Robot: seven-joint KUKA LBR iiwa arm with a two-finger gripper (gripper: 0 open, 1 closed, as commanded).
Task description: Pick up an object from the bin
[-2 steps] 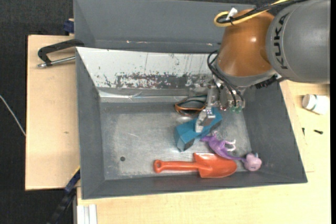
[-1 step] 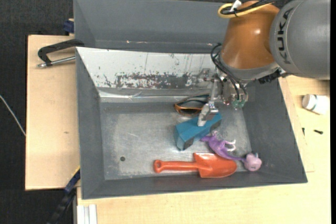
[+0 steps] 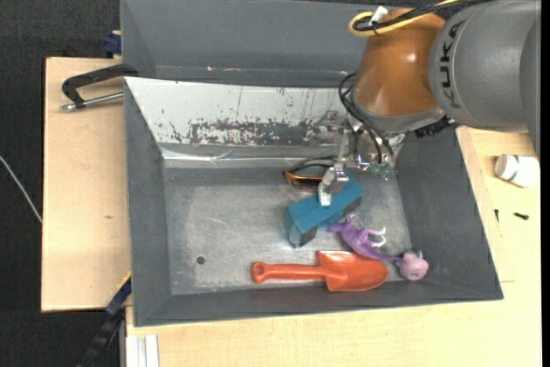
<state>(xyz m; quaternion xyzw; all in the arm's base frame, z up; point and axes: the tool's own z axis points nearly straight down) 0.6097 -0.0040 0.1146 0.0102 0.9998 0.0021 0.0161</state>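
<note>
An orange toy shovel (image 3: 322, 274) lies at the front of the bin (image 3: 146, 211). A small purple toy (image 3: 364, 240) sits just behind its scoop. Next comes a long blue block (image 3: 320, 217), near the middle of the bin. It runs from front-left to back-right. The jaws are right over its back-right end, perhaps touching it. Whether they are spread or pressed together cannot be told. The next move likely needs them to close across the block's short side.

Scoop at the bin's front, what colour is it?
The scoop is orange, clearest in the camera view.
</note>
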